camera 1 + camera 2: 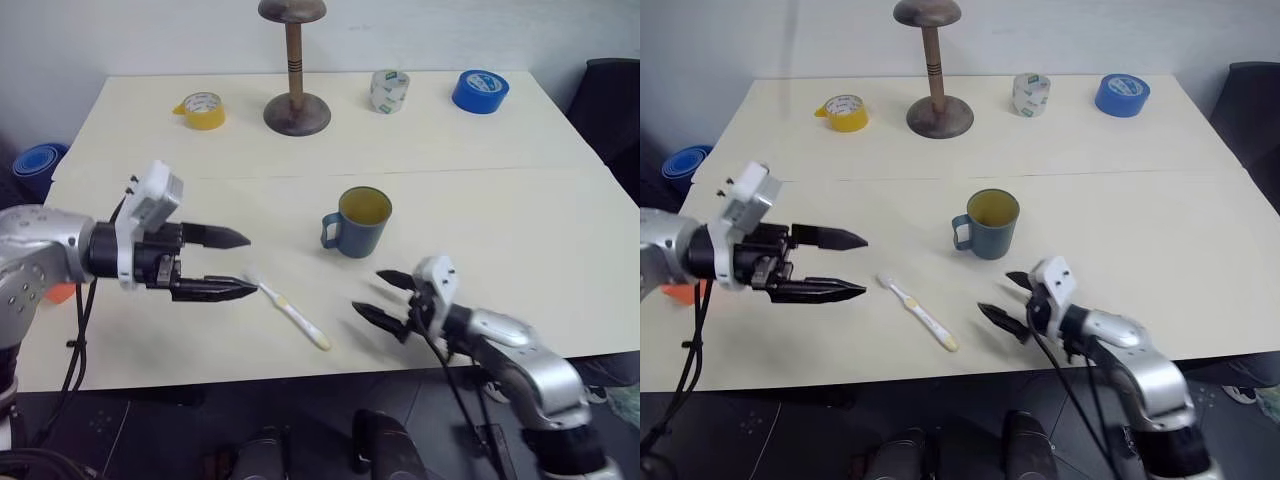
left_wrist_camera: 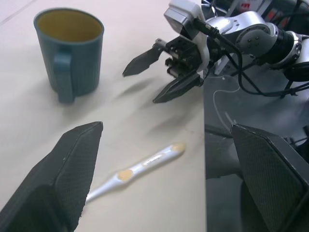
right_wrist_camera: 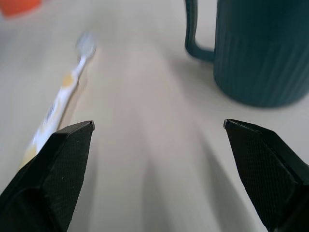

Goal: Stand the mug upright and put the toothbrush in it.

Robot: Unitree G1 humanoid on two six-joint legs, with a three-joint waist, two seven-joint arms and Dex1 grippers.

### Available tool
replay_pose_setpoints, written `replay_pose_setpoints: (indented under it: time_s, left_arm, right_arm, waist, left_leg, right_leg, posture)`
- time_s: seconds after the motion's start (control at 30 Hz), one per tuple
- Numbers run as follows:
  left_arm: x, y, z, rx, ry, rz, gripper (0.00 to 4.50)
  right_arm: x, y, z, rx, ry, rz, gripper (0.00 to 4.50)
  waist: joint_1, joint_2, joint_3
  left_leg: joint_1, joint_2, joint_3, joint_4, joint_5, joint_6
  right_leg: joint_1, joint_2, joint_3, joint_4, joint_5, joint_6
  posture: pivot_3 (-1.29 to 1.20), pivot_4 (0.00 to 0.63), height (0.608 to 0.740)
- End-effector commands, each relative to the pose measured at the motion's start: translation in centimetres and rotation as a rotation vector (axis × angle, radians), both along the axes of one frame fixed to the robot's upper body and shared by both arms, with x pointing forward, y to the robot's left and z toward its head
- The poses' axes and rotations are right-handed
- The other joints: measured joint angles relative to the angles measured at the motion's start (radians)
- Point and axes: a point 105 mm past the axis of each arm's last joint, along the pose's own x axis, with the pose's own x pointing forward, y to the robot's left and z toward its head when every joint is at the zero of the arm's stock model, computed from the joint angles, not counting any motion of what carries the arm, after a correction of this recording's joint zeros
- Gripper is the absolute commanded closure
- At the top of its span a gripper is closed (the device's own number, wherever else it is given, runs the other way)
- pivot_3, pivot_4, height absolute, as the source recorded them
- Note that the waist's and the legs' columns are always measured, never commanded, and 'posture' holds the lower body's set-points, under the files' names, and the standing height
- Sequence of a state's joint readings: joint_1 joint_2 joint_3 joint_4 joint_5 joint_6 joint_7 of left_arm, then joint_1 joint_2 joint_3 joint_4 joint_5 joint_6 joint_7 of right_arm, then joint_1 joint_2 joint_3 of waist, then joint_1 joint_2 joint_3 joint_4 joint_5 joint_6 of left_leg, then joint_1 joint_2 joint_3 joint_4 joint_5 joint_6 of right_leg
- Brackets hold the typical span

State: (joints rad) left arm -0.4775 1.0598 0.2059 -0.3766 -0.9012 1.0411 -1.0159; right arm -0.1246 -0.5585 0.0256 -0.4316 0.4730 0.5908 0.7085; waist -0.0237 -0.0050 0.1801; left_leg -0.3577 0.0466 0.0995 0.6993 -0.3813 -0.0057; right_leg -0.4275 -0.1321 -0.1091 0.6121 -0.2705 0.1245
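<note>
Left gripper (image 1: pixel 232 263) reaches in nearly level over the cream worktop (image 1: pixel 520 230), black fingers (image 1: pixel 215 236) spread wide and grasping nothing. Right gripper (image 1: pixel 385 297) sits low near the worktop's front edge, pointing in toward the middle, its fingers released too.

The dark blue-grey ribbed mug with a yellow inside and loop handle (image 1: pixel 357 222) stands upright just beyond the right fingers. The slim white toothbrush with a pale yellow handle end (image 1: pixel 293 312) lies flat between both sets of fingertips, bristle end just beside the left ones. There's small print on its handle, too small to read.
</note>
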Motion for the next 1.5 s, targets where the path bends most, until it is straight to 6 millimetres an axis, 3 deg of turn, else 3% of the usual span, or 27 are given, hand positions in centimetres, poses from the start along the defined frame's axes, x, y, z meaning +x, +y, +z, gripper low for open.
replay_pose_setpoints:
  time_s: [0.03,0.2,0.33,0.4,0.5,0.6,0.7,0.87,1.1,1.27,1.37,1.5]
  left_arm:
    - [-1.2,-0.1,-1.0,-0.017,0.066,0.153,0.0]
    - [-3.7,-0.4,0.1,-0.076,-0.054,0.137,0.0]
    - [-3.1,1.2,-2.8,0.079,0.072,0.271,0.0]
    - [-3.2,1.1,-3.1,0.078,0.083,0.272,0.0]
    - [-3.1,1.1,-1.1,0.014,-0.051,0.24,0.0]
    - [-4.1,1.9,0.6,0.034,-0.141,0.147,0.0]
    - [-5.2,3.4,0.6,0.14,-0.121,0.071,0.0]
    - [-5.6,6.5,2.4,0.261,-0.083,0.024,0.0]
    - [-4.9,7.8,2.6,0.32,-0.118,0.021,0.0]
    - [-4.9,7.3,2.3,0.309,-0.119,-0.005,0.0]
    - [-4.9,6.8,2.3,0.298,-0.12,-0.023,0.0]
    - [-4.8,6.8,2.4,0.289,-0.115,-0.027,0.0]
  right_arm:
    - [-2.5,-1.0,3.8,-0.072,-0.05,0.112,0.02]
    - [-4.2,-0.9,5.6,-0.124,-0.019,0.196,0.02]
    - [-4.3,-0.6,6.2,-0.155,-0.035,0.227,0.02]
    - [-3.8,-0.4,6.3,-0.175,-0.045,0.225,0.02]
    - [-3.5,1.2,5.4,-0.17,-0.008,0.245,0.02]
    - [-2.9,3.7,3.0,-0.158,0.066,0.225,0.02]
    - [-1.6,5.7,2.2,-0.103,0.108,0.172,0.02]
    - [0.1,8.7,1.0,-0.17,0.067,0.171,0.02]
    - [-1.0,12.0,0.2,-0.131,0.077,0.215,0.02]
    - [-0.4,12.4,-1.1,-0.19,0.069,0.16,0.02]
    - [0.3,12.0,-2.4,-0.259,0.06,0.127,0.52]
    - [0.4,12.4,-3.3,-0.268,0.063,0.126,1.79]
  waist:
    - [0.002,0.0,0.0]
    - [0.004,-0.003,0.0]
    - [0.019,-0.002,0.0]
    - [0.024,-0.001,0.0]
    - [0.026,-0.003,-0.001]
    - [0.022,-0.004,-0.001]
    - [0.014,-0.002,-0.001]
    - [0.009,-0.001,0.0]
    - [0.001,-0.003,-0.001]
    - [-0.007,-0.003,-0.001]
    - [-0.008,-0.003,-0.001]
    - [-0.008,-0.004,-0.002]
  left_leg:
    - [0.001,0.0,0.0,0.0,0.0,0.0]
    - [0.003,0.0,-0.005,0.0,0.0,0.0]
    - [0.003,0.0,-0.004,0.0,0.0,0.0]
    - [0.003,-0.001,-0.002,0.0,0.0,0.001]
    - [0.003,-0.001,-0.001,0.001,0.0,0.001]
    - [0.002,0.0,0.005,0.0,-0.001,0.0]
    - [0.003,0.001,0.008,-0.001,-0.001,-0.001]
    - [0.002,0.001,0.013,-0.001,-0.001,-0.002]
    - [-0.001,0.001,0.017,-0.002,-0.002,-0.001]
    - [-0.001,0.002,0.018,-0.002,-0.002,-0.002]
    - [0.0,0.002,0.019,-0.002,-0.002,-0.002]
    - [0.0,0.002,0.019,-0.002,-0.002,-0.002]
  right_leg:
    - [0.0,0.0,0.001,0.0,0.0,0.0]
    - [0.0,0.0,0.004,0.002,0.0,0.0]
    - [0.0,0.0,0.004,0.0,0.0,-0.001]
    - [0.0,0.0,0.006,-0.002,-0.001,-0.002]
    - [0.001,0.0,0.006,-0.002,-0.001,-0.002]
    - [0.0,0.0,0.004,0.0,-0.001,-0.003]
    - [-0.003,0.001,0.003,0.001,-0.003,-0.005]
    - [-0.006,0.001,0.004,0.001,-0.004,-0.007]
    - [-0.013,0.001,0.003,0.004,-0.003,-0.007]
    - [-0.015,0.0,0.004,0.008,-0.003,-0.007]
    - [-0.016,0.0,0.005,0.009,-0.003,-0.007]
    - [-0.016,0.0,0.005,0.01,-0.003,-0.007]
  posture:
    - [0.0,0.15,0.74]
    - [0.0,0.15,0.74]
    - [0.0,0.15,0.74]
    - [0.0,0.15,0.74]
    - [0.0,0.15,0.74]
    - [0.0,0.15,0.74]
    - [0.0,0.15,0.74]
    - [0.0,0.15,0.74]
    - [0.0,0.15,0.74]
    - [0.0,0.15,0.74]
    - [0.0,0.15,0.74]
    - [0.0,0.15,0.74]
